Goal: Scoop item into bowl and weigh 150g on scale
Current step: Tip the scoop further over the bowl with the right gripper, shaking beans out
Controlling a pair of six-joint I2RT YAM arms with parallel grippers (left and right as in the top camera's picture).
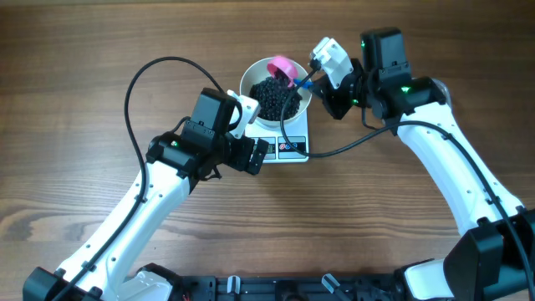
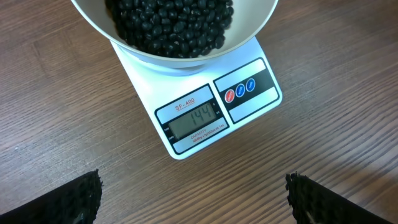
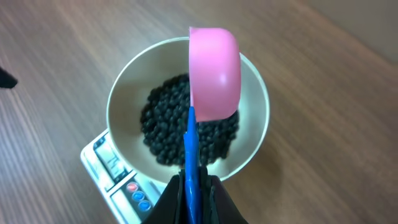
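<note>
Scale marking: the white scale (image 2: 186, 78) carried the label "SF-400" (image 2: 185, 104) just above its grey display (image 2: 194, 120).
Display reading: the digits showed "144"; the fine print under them was too small to read.
Buttons: one red and two blue round buttons (image 2: 239, 91) sat in a dark strip beside the display, their symbols illegible.
Bowl: the white bowl (image 3: 121, 102) stood on the scale's platform, on the wooden table (image 1: 84, 84).
Item: the black beans (image 3: 165, 121) lay heaped in the bottom of the bowl.
Right gripper: the right gripper (image 3: 191, 186) was clamped tight on the blue handle (image 3: 191, 155) of the pink scoop (image 3: 214, 71).
Scoop position: the scoop's cup hung over the far side of the bowl and the beans, rounded back toward the wrist camera; whether it touched the beans could not be told.
Left gripper: the left gripper (image 2: 193, 199) stood spread wide and held nothing, its ridged black fingertips (image 2: 74, 202) at either lower corner of the wrist view.
Left gripper and scale: it hovered just beside the scale's display edge, apart from it, with scale and bowl straight ahead of the spread fingers.
</note>
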